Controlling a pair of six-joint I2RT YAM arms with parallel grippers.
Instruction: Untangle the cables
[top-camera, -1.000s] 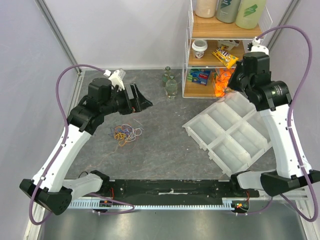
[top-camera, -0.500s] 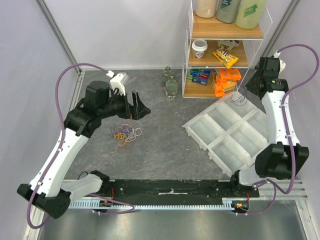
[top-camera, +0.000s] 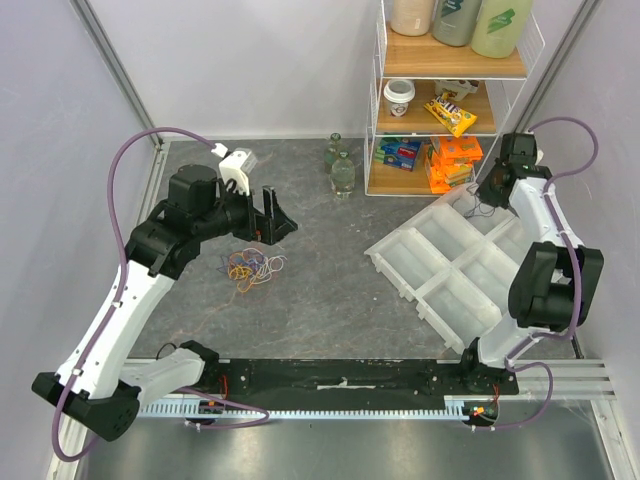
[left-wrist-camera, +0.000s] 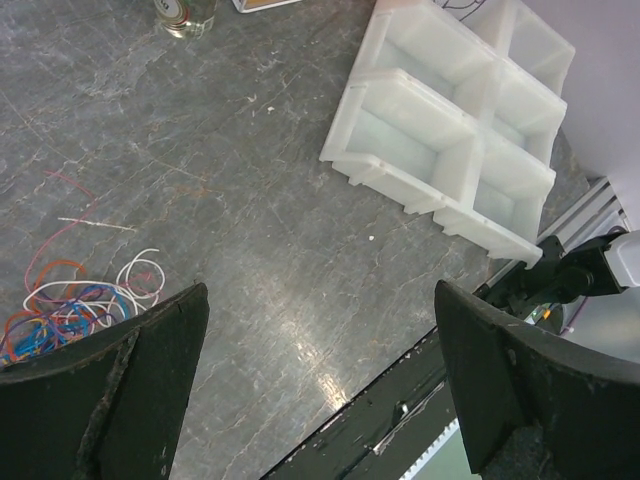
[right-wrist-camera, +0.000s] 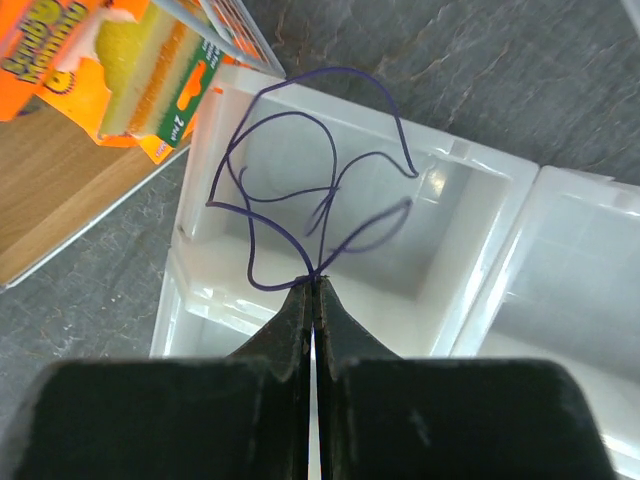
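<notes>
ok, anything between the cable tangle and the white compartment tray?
Nothing: bare grey tabletop between the cable tangle and the white compartment tray, seen in the top and left wrist views.

Grey stone-look tabletop (top-camera: 330, 290), pale lilac walls (top-camera: 250, 60), wooden wire-framed shelf (top-camera: 450, 66) at back right.

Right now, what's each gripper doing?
Left gripper: open, holding nothing.
Right gripper: fingers shut on a purple cable, over the white tray.
</notes>
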